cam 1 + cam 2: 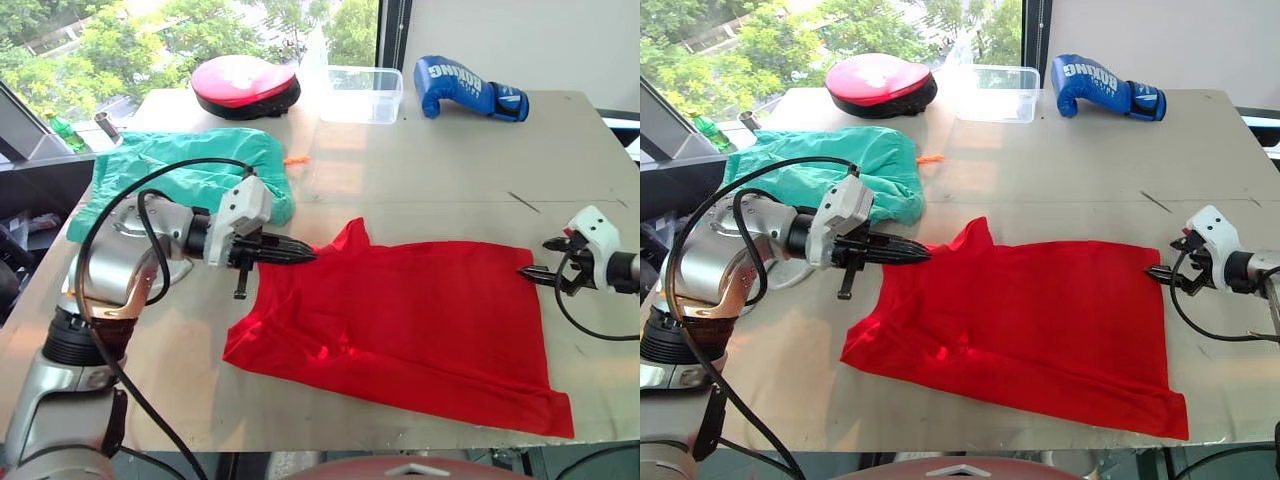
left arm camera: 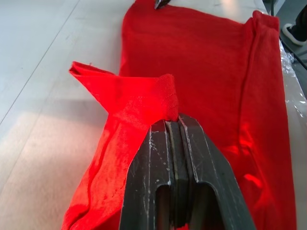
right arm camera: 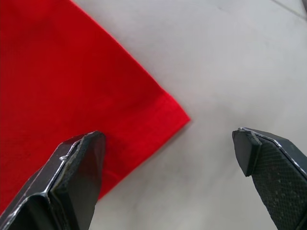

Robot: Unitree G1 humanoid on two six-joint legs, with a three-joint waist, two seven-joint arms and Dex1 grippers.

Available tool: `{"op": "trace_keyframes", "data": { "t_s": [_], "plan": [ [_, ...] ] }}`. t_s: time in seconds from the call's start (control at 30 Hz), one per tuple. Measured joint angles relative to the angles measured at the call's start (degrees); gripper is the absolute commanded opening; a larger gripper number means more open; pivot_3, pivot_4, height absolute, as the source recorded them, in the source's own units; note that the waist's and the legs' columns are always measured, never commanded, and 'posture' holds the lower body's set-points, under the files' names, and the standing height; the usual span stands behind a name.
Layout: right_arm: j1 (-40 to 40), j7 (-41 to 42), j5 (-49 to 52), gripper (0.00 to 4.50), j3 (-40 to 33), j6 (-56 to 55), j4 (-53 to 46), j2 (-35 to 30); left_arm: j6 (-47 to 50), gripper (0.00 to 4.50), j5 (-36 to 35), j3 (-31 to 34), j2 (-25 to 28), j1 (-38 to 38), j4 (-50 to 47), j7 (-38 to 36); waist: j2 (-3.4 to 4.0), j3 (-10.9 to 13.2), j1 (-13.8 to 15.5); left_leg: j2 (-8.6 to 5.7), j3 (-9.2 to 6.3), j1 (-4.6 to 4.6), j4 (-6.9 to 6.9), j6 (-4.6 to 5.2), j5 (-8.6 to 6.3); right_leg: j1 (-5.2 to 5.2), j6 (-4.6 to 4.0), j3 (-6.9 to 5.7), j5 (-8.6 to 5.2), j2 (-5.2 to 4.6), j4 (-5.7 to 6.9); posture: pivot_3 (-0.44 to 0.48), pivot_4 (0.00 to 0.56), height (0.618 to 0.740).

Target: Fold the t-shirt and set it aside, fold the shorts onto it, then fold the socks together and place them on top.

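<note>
We are pinching the t-shirt (image 1: 420,320) sleeve in our left hand (image 1: 305,252) at nine o'clock, but our spread right hand (image 3: 168,167) is risking missing its three o'clock corner.

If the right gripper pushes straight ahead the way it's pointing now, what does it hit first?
Most likely the t-shirt: the open right gripper straddles its corner, which lies on the table directly ahead.

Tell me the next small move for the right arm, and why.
Probably ease the right gripper forward and close on the t-shirt corner. Its jaws stand open, with the corner lying flat between them, ungripped, while the left gripper is already shut on the opposite edge.
</note>
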Motion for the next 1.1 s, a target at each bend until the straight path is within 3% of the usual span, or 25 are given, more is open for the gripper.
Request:
{"op": "trace_keyframes", "data": {
  "t_s": [0.57, 0.7, 0.83, 0.93, 1.1],
  "plan": [
    [-11.2, 9.2, -6.5, 4.50, 7.3, -7.0, 9.9, -0.5, -0.7, 0.05, -1.1, 0.5, 3.2, 2.7, -1.4, 0.1, 0.09, 0.1, 0.0, 0.00, 0.02, 0.00, -0.03, 0.00, 0.00, -0.02, -0.01, 0.00, 0.00, 0.00, -0.01, 0.000, 0.150, 0.731],
    [-12.6, 11.1, -7.1, 3.41, 8.5, -7.9, 12.1, -0.4, -1.0, 0.00, -1.1, 0.5, 3.5, 2.8, -1.3, 0.1, 0.11, 0.1, 0.0, 0.00, 0.02, 0.00, -0.02, 0.00, 0.00, -0.02, -0.01, 0.00, 0.00, 0.00, -0.01, 0.000, 0.150, 0.731],
    [-13.1, 13.9, -7.3, 1.26, 9.0, -8.2, 13.0, -0.4, -1.8, 0.00, -1.0, 0.4, 3.5, 2.8, -0.8, 0.1, 0.13, 0.1, 0.0, 0.00, 0.01, 0.00, -0.03, 0.00, 0.00, -0.03, -0.01, 0.00, 0.00, 0.00, -0.01, 0.000, 0.150, 0.731],
    [-13.1, 14.4, -7.5, 0.08, 9.0, -8.5, 13.4, -0.4, -2.2, 0.00, -1.0, 0.5, 3.6, 3.1, -0.3, 0.3, 0.14, 0.1, 0.0, 0.00, 0.01, 0.00, -0.03, 0.00, 0.00, -0.03, -0.01, 0.00, 0.00, 0.00, 0.00, 0.000, 0.150, 0.731],
    [-12.9, 15.4, -7.1, 0.02, 8.7, -8.1, 12.3, -1.1, -3.6, 0.00, -0.3, 0.4, 3.4, 3.6, 1.5, 1.1, 0.25, 0.2, 0.0, 0.00, 0.02, 0.00, -0.02, 0.00, 0.00, -0.03, -0.01, 0.00, 0.00, 0.00, 0.00, 0.000, 0.150, 0.731]
  ]
}}
